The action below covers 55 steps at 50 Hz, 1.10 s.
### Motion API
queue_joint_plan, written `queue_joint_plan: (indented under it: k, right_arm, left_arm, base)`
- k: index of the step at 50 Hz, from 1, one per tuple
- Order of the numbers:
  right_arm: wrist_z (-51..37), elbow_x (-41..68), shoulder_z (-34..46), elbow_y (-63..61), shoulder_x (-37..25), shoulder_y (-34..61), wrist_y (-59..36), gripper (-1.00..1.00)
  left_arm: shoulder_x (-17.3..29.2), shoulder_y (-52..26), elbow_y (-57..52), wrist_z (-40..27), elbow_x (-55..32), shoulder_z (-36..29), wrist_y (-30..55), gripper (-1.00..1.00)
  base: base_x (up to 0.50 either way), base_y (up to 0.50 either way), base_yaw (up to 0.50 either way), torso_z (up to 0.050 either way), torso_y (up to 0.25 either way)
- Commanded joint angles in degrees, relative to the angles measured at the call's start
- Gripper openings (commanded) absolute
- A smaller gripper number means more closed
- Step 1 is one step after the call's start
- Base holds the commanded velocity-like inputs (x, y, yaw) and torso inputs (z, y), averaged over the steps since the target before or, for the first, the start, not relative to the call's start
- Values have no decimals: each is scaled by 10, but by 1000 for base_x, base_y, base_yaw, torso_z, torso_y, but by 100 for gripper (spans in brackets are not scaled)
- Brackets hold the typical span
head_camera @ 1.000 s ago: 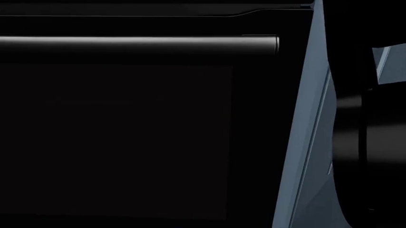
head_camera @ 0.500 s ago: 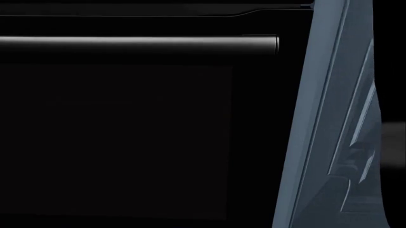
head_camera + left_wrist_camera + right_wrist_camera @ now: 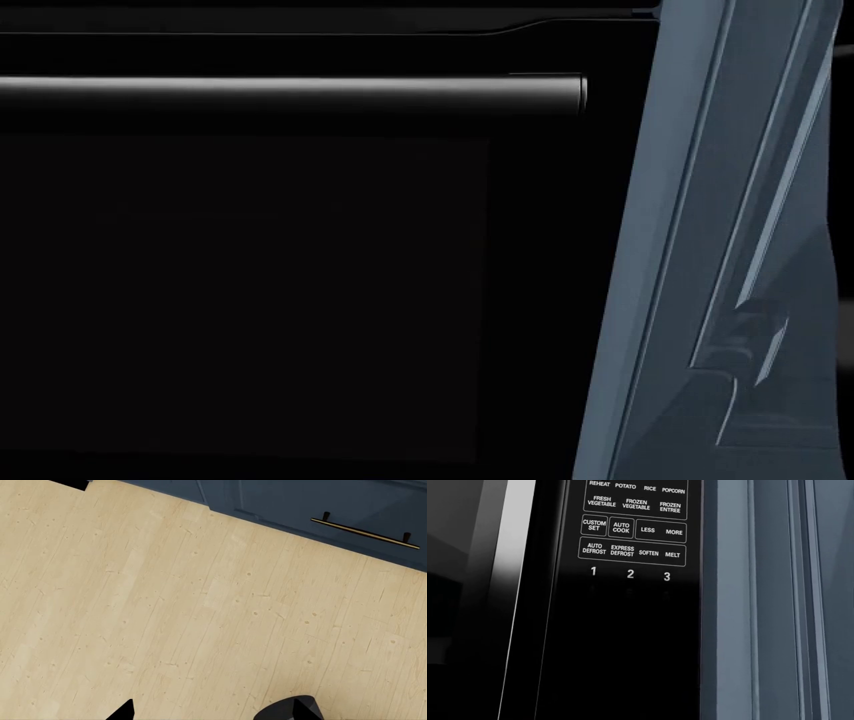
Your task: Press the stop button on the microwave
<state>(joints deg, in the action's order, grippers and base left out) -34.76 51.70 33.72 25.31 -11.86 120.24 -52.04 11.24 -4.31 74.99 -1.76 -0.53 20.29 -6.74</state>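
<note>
One dark arm gone, cabinet (image 3: 694,250) unobstructed

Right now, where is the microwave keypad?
In the right wrist view, the keypad fills the black panel between the microwave door and the blue cabinet. No stop button is visible.

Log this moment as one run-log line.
stage: approach | right wrist: black microwave keypad close, stop button unseen | left end effector: over light wood floor | contact: none visible

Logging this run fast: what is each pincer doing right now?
Left pincer: open, holding nothing, above the pale wooden floor.
Right pincer: not in view; its camera faces the black microwave control panel.
</note>
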Motion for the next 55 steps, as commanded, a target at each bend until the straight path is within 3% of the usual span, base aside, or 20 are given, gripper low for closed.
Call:
queue_joint_plan:
  k: [1, 55]
  right_arm:
    - [-18, 13, -2, -36, -13, -17, -20, -100]
    - [156, -126, 75, 343, 73, 32, 205, -100]
  left_arm:
    - [0, 0, 0, 0, 0, 0, 0, 100]
    - [0, 0, 0, 0, 0, 0, 0, 100]
  base:
    - [0, 0, 0, 0, 0]
    - [1, 0, 0, 0, 0]
